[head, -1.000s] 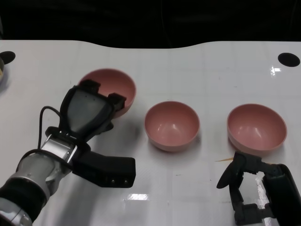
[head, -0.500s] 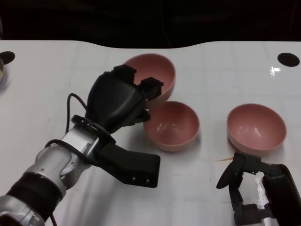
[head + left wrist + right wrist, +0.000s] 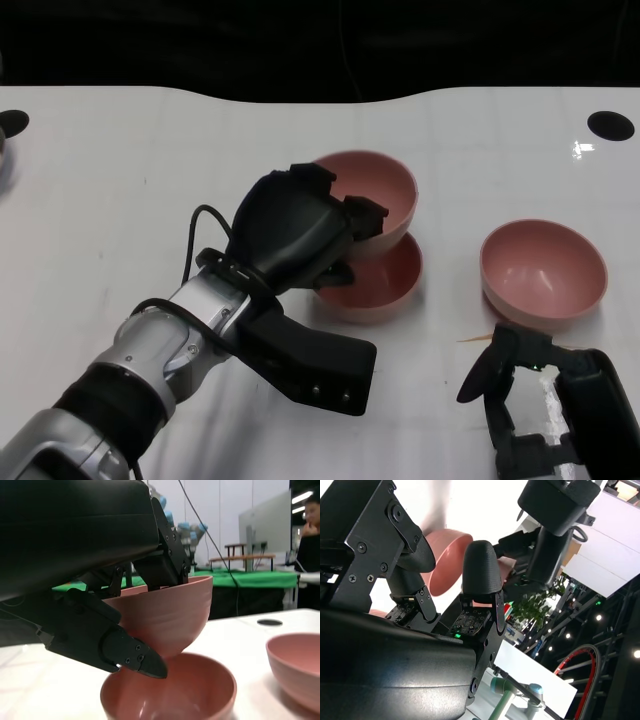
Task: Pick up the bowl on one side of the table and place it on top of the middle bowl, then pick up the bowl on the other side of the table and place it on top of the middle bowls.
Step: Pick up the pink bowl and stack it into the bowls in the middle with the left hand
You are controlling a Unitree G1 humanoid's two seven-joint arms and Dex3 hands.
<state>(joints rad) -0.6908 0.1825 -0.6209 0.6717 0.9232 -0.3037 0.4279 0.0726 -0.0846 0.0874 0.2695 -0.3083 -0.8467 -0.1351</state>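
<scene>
The left hand (image 3: 300, 232) pinches a pink bowl (image 3: 375, 200) by its rim and holds it up, just over the middle bowl (image 3: 378, 285). The other bowl (image 3: 543, 270) sits apart on the white table (image 3: 120, 180). The right hand (image 3: 540, 410) rests low, fingers nearly closed, holding nothing
</scene>
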